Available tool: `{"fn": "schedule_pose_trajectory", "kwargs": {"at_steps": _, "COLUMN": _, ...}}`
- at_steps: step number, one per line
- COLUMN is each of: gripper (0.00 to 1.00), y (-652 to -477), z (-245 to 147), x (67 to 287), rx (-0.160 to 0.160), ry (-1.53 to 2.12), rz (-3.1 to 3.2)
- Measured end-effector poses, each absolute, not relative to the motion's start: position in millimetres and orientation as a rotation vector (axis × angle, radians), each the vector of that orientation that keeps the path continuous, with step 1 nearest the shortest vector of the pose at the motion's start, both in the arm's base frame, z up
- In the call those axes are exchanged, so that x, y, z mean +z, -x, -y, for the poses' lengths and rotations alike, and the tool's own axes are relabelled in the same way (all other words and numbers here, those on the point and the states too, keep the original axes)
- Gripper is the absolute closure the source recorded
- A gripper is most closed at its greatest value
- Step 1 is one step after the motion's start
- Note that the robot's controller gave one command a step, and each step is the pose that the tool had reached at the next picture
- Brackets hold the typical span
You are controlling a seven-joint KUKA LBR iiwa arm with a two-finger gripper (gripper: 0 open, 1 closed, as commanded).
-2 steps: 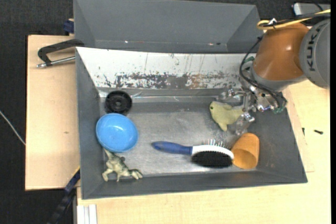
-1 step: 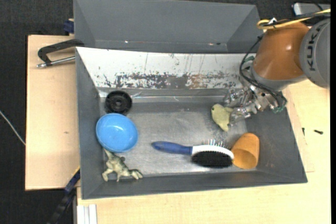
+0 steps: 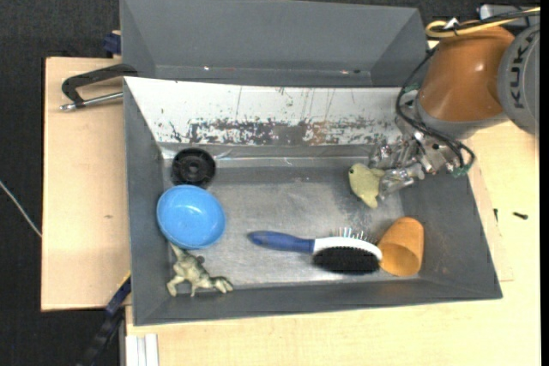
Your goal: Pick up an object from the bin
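Observation:
My gripper is low at the bin's right side, near the back wall. Right at its left tip lies a small pale yellow-green lump, touching or very close to the gripper. An orange cup lies on its side in front of the gripper, at the bin's right front. A brush with a blue handle, white head and black bristles lies beside the cup, its handle pointing left.
A blue bowl sits at the left, with a black round cap behind it and a beige toy figure in the front left corner. The arm's orange cover hangs over the right rim.

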State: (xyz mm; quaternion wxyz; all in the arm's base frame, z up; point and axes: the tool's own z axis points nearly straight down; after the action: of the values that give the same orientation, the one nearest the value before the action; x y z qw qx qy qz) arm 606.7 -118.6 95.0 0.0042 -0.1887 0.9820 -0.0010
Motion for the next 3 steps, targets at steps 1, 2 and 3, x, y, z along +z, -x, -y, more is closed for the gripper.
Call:
{"fn": "schedule_pose_trajectory", "kwargs": {"at_steps": 1, "gripper": 1.0, "y": -609.1, "z": 118.2, "x": 109.6, "rx": -0.003, "ry": 0.59, "rz": -3.077}}
{"fn": "schedule_pose_trajectory", "kwargs": {"at_steps": 2, "gripper": 1.0, "y": -611.6, "z": 117.7, "x": 149.0, "rx": -0.004, "ry": 0.589, "rz": -3.075}}
{"fn": "schedule_pose_trajectory", "kwargs": {"at_steps": 3, "gripper": 1.0, "y": -613.8, "z": 117.2, "x": 172.0, "rx": -0.004, "ry": 0.587, "rz": -3.076}}
